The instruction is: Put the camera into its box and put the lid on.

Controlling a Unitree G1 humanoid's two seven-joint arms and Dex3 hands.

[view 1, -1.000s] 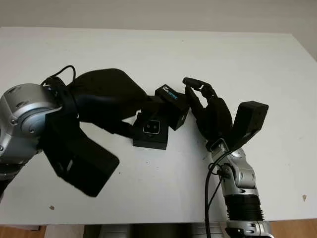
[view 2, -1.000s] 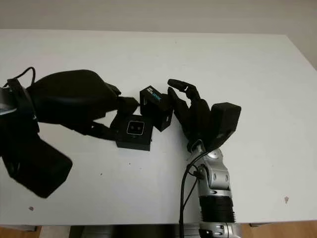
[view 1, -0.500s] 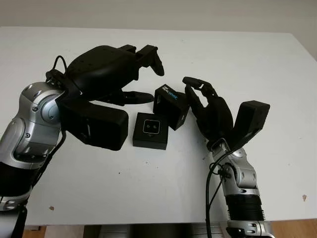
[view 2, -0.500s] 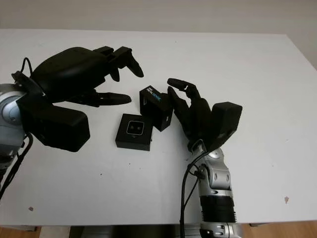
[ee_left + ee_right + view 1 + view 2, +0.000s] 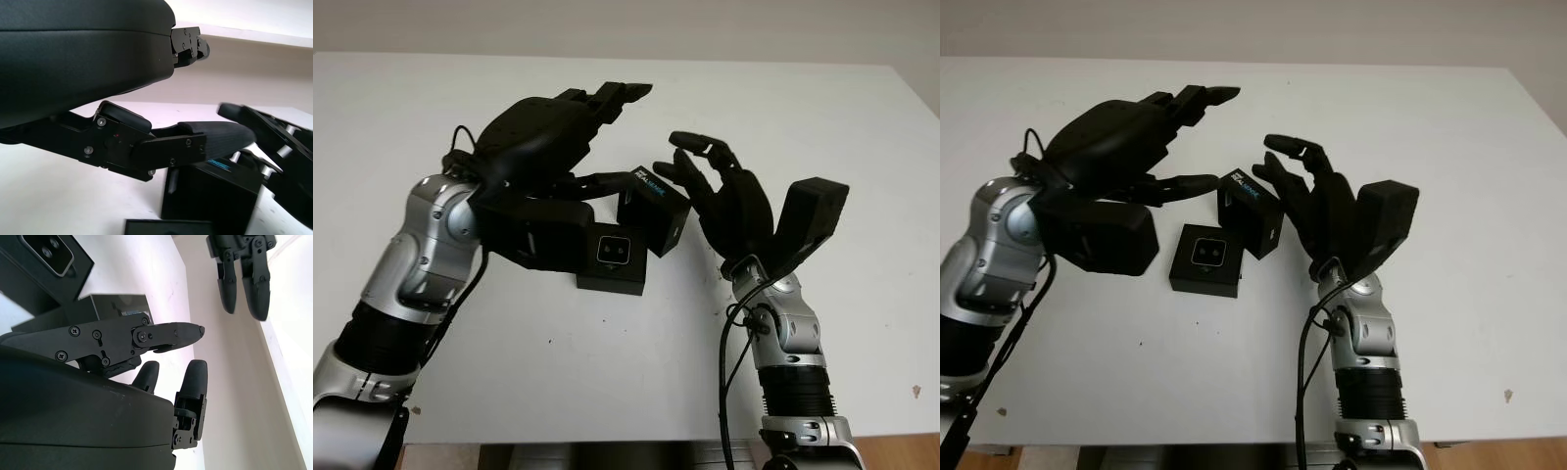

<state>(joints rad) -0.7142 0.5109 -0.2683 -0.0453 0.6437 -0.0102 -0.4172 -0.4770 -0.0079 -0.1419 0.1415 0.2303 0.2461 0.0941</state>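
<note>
Left hand is open and holding nothing, above and just left of the lid; right hand is also open, empty, just to the lid's right. The lid sits tilted on the table, leaning against the far right corner of the box, where the camera already lies. My read: pinch the lid by opposite sides, level it, square it over the box, then press straight down.
</note>
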